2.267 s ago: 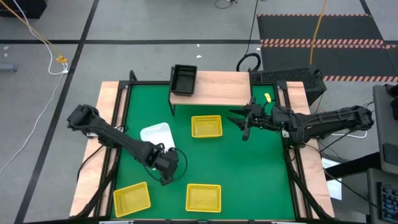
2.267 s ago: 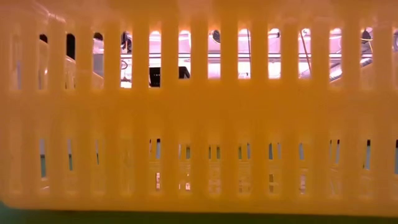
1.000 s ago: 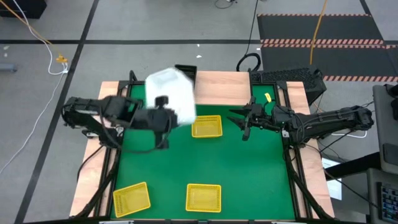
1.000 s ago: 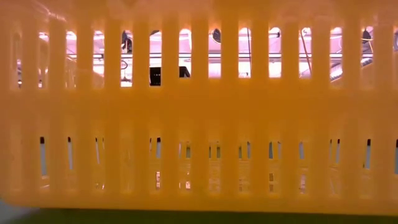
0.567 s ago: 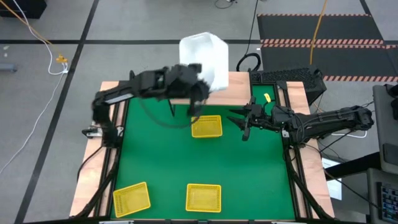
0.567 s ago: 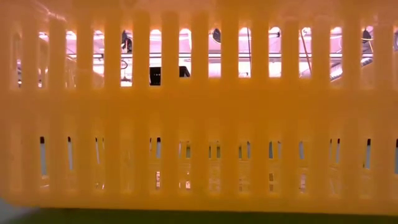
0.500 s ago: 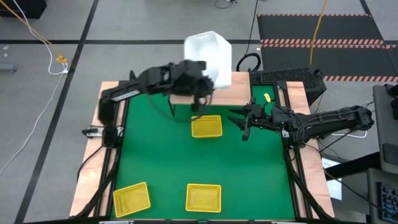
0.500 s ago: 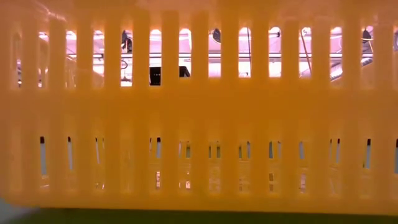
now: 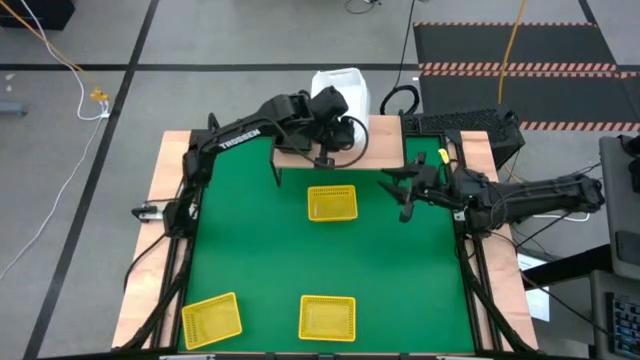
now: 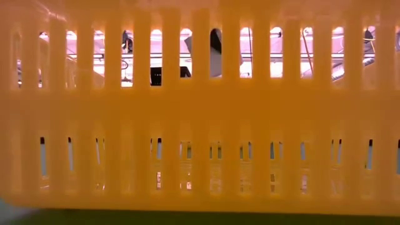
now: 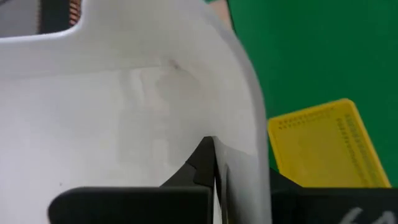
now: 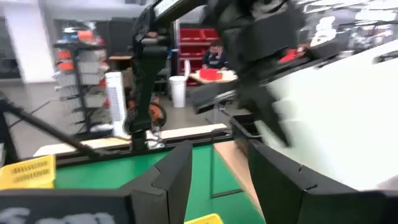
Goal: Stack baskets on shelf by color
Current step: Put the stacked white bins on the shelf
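Step in hand: judged from the scene, the left arm is carrying a white basket (image 9: pixel 340 88) to the shelf (image 9: pixel 385 140), to be set down there apart from the black one.
Doing it well: level the white basket first, since it hangs tilted; lower it flat onto bare wood beside the black basket, not on it, so the colours stay separate; let go only once its base rests on the board, as it now hangs past the shelf's far edge.
Left gripper (image 9: pixel 325 112): clamped on the wall of the white basket; the left wrist view shows a dark finger (image 11: pixel 205 163) pressed against the white plastic.
Left arm pose: stretched from the table's left side diagonally across to the shelf, wrist raised above the board.
Right gripper (image 9: pixel 408 195): fingers spread apart, holding nothing, hovering over the green mat near the shelf's right end.
Right arm pose: reaching in high from the right side, waiting.
Black basket: hidden under the left arm in the high view; I cannot tell where it lies now.
Yellow baskets: one (image 9: pixel 332 202) on the mat just in front of the shelf, two more (image 9: pixel 211 318) (image 9: pixel 327 318) near the front edge; one fills the low view (image 10: pixel 200 112).
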